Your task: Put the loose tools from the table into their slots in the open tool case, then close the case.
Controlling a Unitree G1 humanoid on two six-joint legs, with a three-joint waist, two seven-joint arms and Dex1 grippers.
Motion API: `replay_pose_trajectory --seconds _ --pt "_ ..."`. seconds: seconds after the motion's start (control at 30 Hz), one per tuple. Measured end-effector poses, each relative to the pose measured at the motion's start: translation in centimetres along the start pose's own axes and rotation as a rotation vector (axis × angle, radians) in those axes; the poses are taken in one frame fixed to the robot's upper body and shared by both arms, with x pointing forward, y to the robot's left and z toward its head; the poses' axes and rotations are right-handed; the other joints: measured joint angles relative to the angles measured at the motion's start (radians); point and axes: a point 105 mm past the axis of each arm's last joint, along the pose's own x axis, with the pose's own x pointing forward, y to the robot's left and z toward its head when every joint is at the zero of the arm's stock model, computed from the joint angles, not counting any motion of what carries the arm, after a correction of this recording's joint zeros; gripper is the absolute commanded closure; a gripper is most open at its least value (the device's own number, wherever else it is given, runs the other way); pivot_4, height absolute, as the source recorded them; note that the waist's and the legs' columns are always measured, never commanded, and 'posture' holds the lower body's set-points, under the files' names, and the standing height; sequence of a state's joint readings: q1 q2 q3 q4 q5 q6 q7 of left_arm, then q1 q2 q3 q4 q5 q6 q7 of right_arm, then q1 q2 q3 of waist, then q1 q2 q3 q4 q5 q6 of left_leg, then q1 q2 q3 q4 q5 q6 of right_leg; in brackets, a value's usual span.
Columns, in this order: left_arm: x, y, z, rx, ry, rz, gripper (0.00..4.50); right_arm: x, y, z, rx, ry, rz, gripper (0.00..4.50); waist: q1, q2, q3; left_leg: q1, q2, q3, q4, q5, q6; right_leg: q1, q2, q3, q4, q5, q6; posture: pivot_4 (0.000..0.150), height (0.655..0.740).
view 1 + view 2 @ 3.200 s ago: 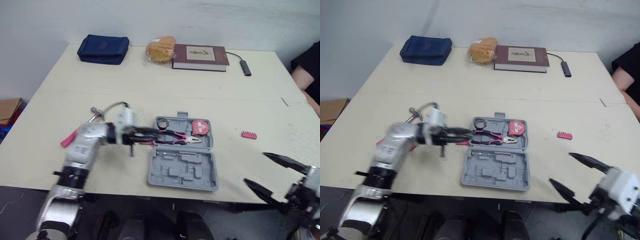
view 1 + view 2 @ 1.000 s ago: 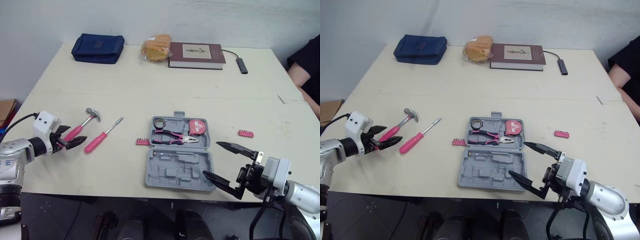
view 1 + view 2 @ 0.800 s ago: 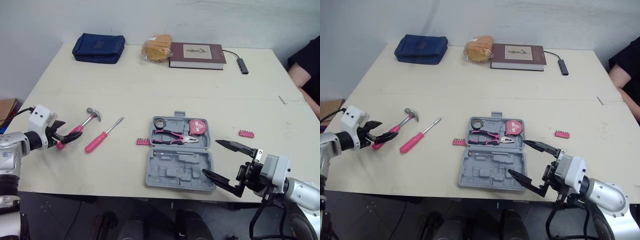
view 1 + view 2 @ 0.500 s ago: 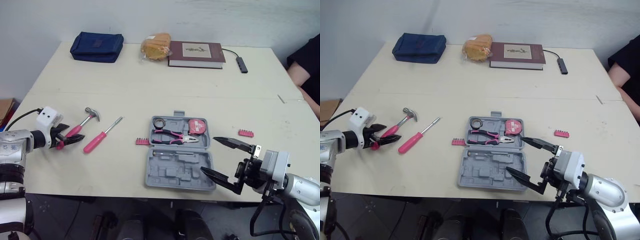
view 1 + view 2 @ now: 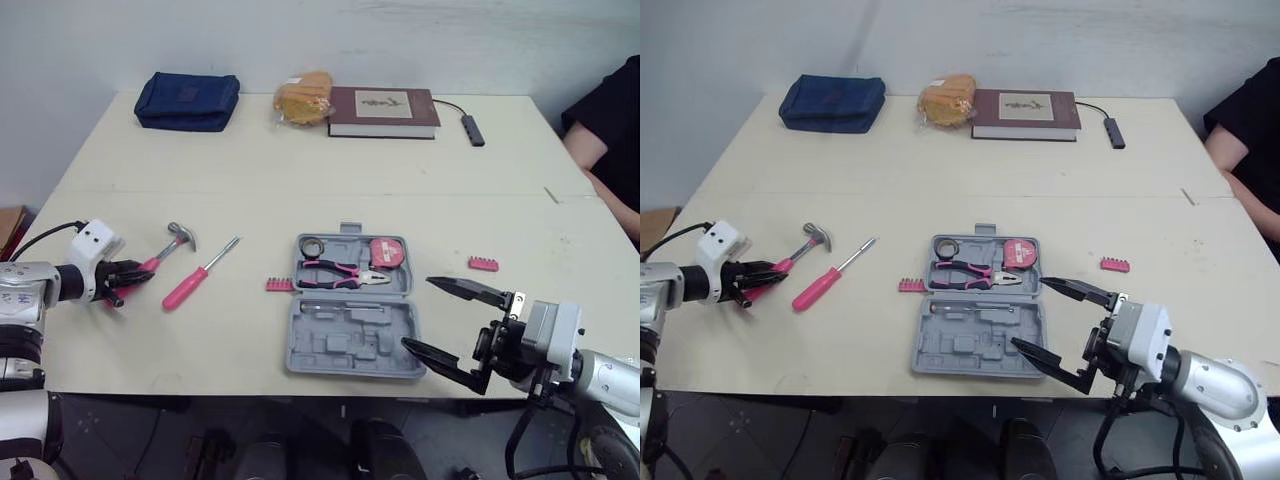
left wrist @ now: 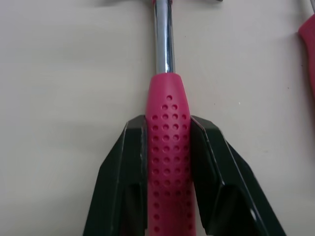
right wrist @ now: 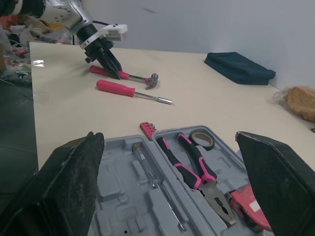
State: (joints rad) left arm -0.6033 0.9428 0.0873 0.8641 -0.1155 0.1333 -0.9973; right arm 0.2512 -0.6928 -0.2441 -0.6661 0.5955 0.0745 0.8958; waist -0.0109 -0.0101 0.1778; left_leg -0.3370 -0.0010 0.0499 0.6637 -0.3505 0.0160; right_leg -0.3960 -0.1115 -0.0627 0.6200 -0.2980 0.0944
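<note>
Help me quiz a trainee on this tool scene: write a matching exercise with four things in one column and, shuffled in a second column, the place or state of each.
Things
1. hammer
2. screwdriver
3. pliers
4. right gripper

Places or states
A. seated in the tool case
B. open, holding nothing, at the case's right side
C. handle clamped between the fingers of the left gripper
D. lying untouched on the table, left of the case

Pairs: 1-C, 2-D, 3-A, 4-B
</note>
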Motion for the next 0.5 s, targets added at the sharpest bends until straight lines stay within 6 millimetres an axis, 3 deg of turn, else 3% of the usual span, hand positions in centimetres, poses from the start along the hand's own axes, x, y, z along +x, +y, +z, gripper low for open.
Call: replay_pose_trajectory --seconds 0.1,0.27,0.37,0.5 --pt "0.3 -1.0 2.2 0.034 -0.135 -0.054 3.96 -0.1 0.0 0.0 -0.002 0.003 0.002 0.00 0.009 -0.004 0.002 -0.005 0.000 -0.003 0.002 0.000 0.000 -0.002 -0.001 0.001 0.000 0.000 0.000 0.150 0.7400" --pt "-0.6 -3.9 7.4 0.256 -0.292 -0.194 3.96 -0.6 -0.5 0.0 -0.012 0.017 -0.015 0.00 0.023 -0.007 0.002 -0.021 -0.002 -0.009 0.012 0.000 0.000 -0.012 -0.003 -0.003 0.000 0.000 0.000 0.150 0.7400" --pt "-0.7 -7.7 9.9 0.368 -0.365 -0.346 3.96 -1.1 -0.2 -0.8 0.021 0.040 -0.002 0.00 0.023 -0.006 0.002 -0.023 -0.002 -0.009 0.013 -0.001 0.002 -0.012 -0.003 -0.004 0.000 0.001 0.001 0.150 0.7400" --pt "-0.5 -12.8 11.5 0.474 -0.387 -0.533 3.96 -2.1 -0.3 -1.2 0.025 0.076 -0.006 0.00 0.025 -0.005 0.003 -0.023 -0.002 -0.009 0.017 -0.001 0.003 -0.011 -0.002 -0.004 0.000 0.002 0.002 0.150 0.7400"
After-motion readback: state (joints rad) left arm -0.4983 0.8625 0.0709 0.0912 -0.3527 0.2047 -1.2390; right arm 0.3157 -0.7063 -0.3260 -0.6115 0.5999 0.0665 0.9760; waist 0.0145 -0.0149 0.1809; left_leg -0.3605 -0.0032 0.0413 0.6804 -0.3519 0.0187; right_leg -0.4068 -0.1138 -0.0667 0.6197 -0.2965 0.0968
